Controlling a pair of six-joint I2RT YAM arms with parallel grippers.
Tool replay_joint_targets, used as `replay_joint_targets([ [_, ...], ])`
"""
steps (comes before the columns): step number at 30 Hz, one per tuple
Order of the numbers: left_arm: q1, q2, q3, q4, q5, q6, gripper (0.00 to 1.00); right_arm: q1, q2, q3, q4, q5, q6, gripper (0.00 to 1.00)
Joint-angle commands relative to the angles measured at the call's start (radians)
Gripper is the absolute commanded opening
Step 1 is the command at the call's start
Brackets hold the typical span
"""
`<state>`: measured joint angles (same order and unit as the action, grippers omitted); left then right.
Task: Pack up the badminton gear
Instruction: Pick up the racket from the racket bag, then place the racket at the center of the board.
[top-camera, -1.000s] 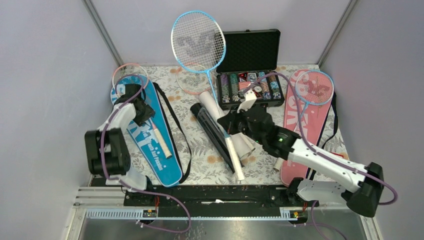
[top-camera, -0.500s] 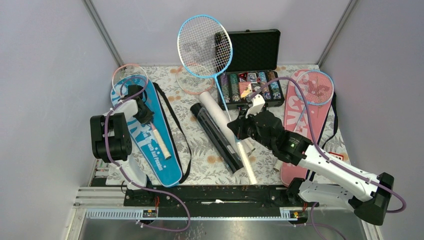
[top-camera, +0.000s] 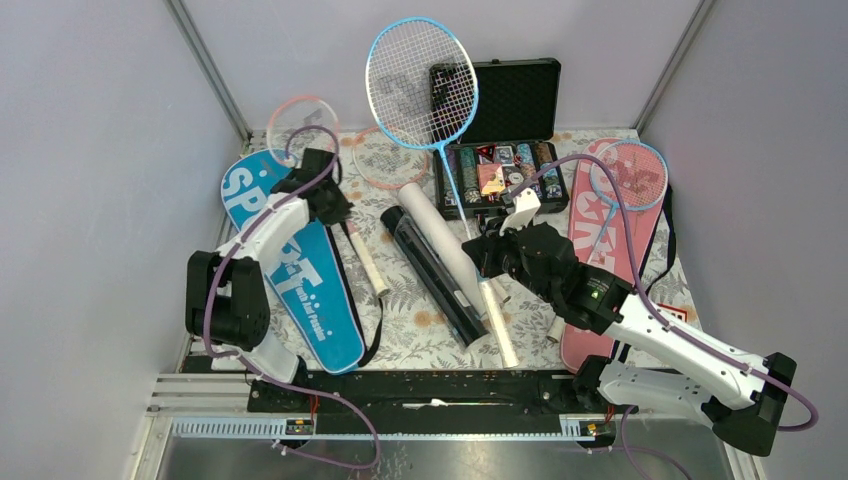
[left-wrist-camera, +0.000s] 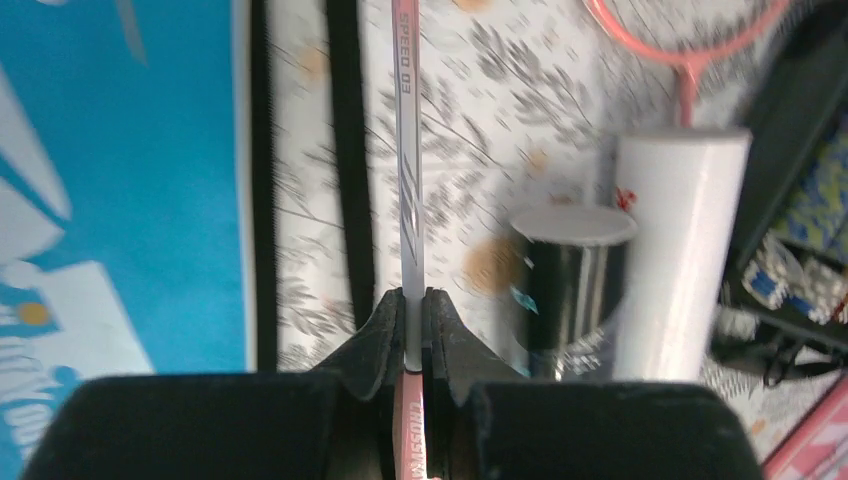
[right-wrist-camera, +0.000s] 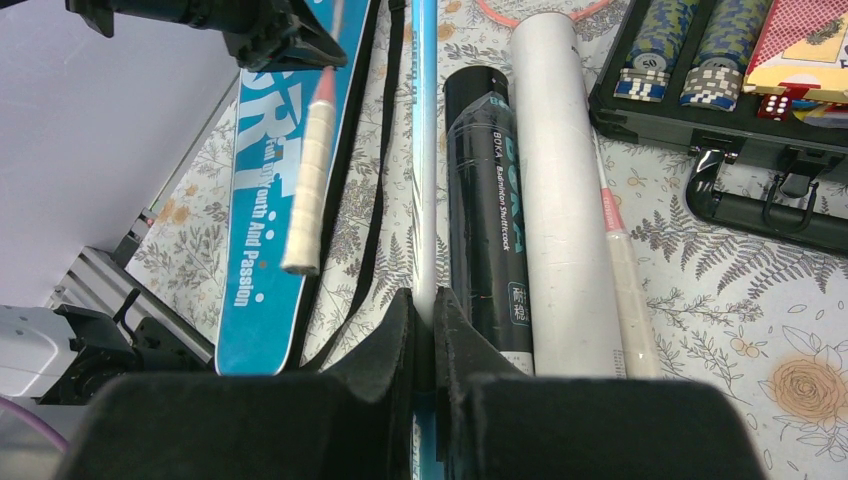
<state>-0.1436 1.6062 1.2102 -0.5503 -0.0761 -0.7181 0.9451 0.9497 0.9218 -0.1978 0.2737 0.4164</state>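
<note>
My left gripper is shut on the thin shaft of a pink racket. The racket hangs beside the right edge of the blue "SPORT" cover, its white handle pointing toward me. Mid-table, my right gripper is shut on the shaft of a light-blue racket, whose head is raised at the back. Under that racket lie a dark tube and a white tube, side by side.
A pink cover lies at the right with another racket on it. Behind the tubes, an open black case of poker chips stands at the back. A further pink racket lies flat on the flowered cloth, its handle beside the white tube.
My left gripper shut on the pink racket's shaft and carried it up and to the right, off the blue cover. The right arm shifted the light-blue racket slightly right.
</note>
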Motion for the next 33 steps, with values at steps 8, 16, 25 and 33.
replay_joint_targets([
  [8, -0.189, 0.164, 0.101, 0.141, -0.011, -0.087, 0.00, -0.002, -0.047, 0.002, 0.066, 0.045, -0.020, 0.00],
  [16, -0.209, 0.181, 0.051, 0.248, 0.041, 0.001, 0.00, -0.002, -0.060, -0.020, 0.073, 0.050, -0.012, 0.00],
  [25, -0.221, 0.108, -0.057, 0.276, 0.102, 0.039, 0.00, -0.002, -0.062, -0.015, 0.070, 0.055, -0.014, 0.00],
  [33, -0.221, 0.066, -0.049, 0.214, 0.102, 0.069, 0.43, -0.002, -0.052, -0.002, 0.061, 0.055, -0.011, 0.00],
])
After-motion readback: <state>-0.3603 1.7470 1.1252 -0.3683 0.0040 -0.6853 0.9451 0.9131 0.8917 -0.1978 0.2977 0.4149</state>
